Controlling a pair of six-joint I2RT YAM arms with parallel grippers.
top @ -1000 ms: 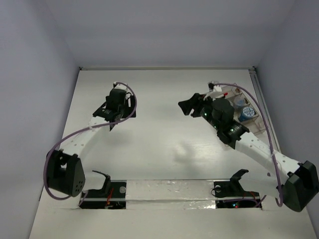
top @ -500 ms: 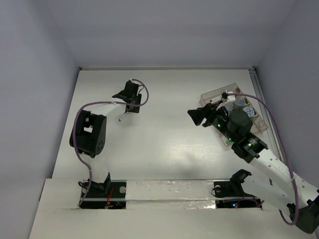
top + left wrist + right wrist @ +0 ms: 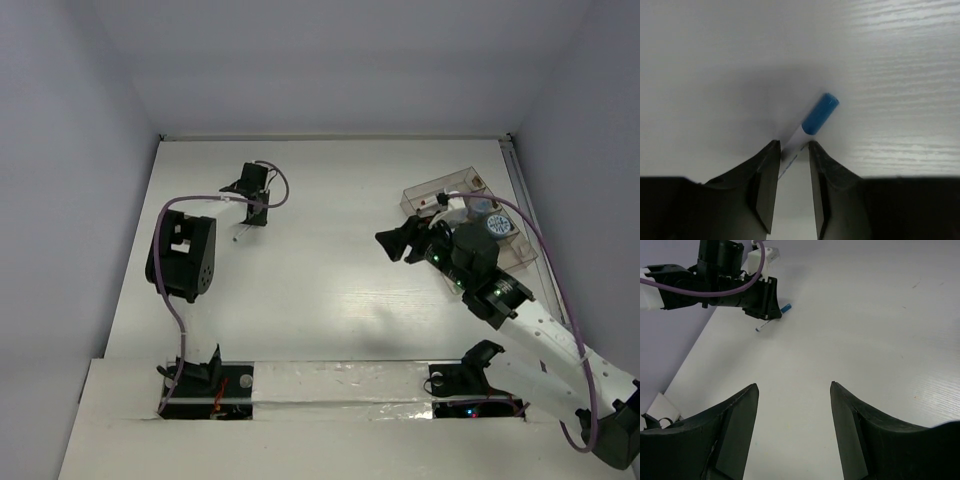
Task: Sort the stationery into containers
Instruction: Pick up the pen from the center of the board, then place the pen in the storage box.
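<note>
A white pen with a blue cap (image 3: 820,114) lies on the table left of the middle. Its barrel runs slantwise between the fingertips of my left gripper (image 3: 794,145), which is closing on it, low over the table. From above, only the pen's white end (image 3: 240,237) sticks out beside that gripper (image 3: 256,220). The right wrist view shows the pen (image 3: 785,307) under the left gripper. My right gripper (image 3: 388,241) hangs open and empty over the middle right, next to the clear tray (image 3: 424,194). Round blue-and-white pots (image 3: 497,227) sit in the tray.
The left arm's elbow block (image 3: 182,258) stands over the left side of the table. A purple cable (image 3: 530,235) loops over the tray from the right arm. White walls close in the table at the back and on both sides.
My left gripper has narrowed from wide open down onto the pen and shifted slightly farther back. The right arm has shifted slightly toward the near right, still open.
</note>
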